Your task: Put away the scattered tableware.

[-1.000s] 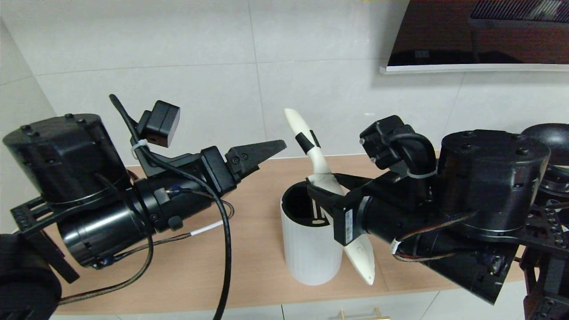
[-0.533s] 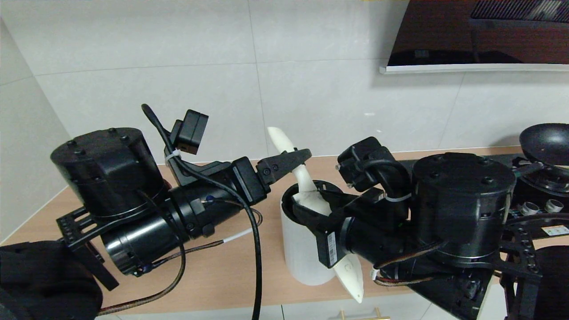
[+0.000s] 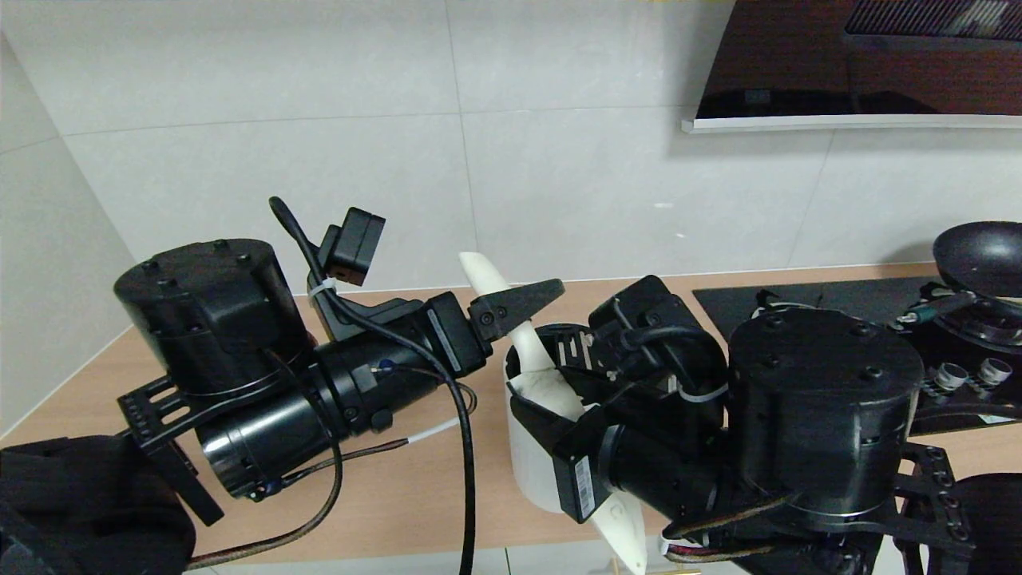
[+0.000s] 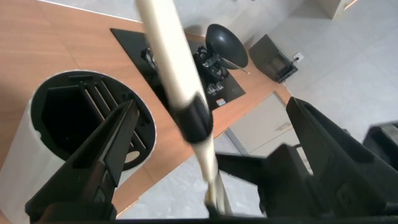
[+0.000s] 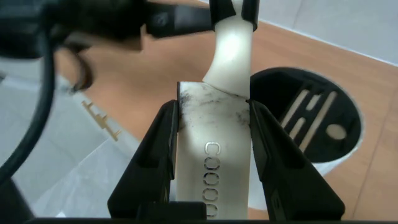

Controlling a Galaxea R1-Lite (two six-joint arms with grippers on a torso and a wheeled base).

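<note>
My right jaws, at lower centre of the head view, clamp the white knife (image 3: 549, 390) by its blade. Its handle tilts toward upper left, across the white holder (image 3: 531, 471) standing on the counter (image 3: 383, 479). My left jaws stand wide, one on each side of that handle.

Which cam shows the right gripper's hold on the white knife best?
Right wrist view: the right gripper clamps both edges of the white knife at its blade. In the head view most of the grip is hidden; the handle sticks up over the holder. The left wrist view gives the banded handle between the open left gripper.
</note>
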